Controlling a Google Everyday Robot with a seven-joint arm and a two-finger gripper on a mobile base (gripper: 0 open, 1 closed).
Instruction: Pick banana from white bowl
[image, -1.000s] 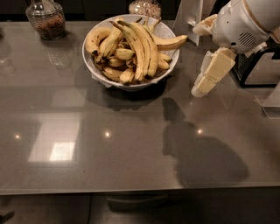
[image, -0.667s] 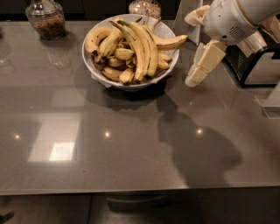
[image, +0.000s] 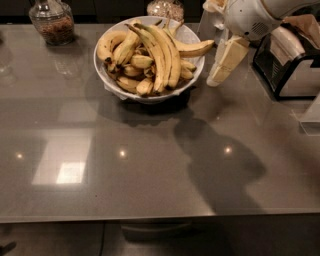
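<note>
- The pincer (image: 218, 75) hangs just right of the bowl (image: 150, 96), pointing down and to the left, its lower end well above the surface (image: 150, 170).
- It is apart.
- It holds nothing. Its upper part sits just beside the dark tip of the banana (image: 192, 48); whether they touch cannot be told.
- The banana lies in the bowl on the right side of the heap, with its tip poking out over the rim toward the pincer.
- Other bananas (image: 150, 55) fill the bowl, a long dark-edged pair lying across the top.
- The arm (image: 250, 17) is cut off at the top edge, so only its rounded white end shows.
- A jar (image: 51, 21) at the back left and a second jar (image: 165, 7) behind the bowl are both cut off at the top.
- A black and white device (image: 287, 65) stands at the right, partly hidden by the arm.
- The arm's shadow (image: 220, 165) spreads over the surface in front of the bowl.
- Since a second ago the pincer has moved left and up, from well right of the bowl to close by the banana's tip; the shadow has shifted left with it. The bananas lie as before.
</note>
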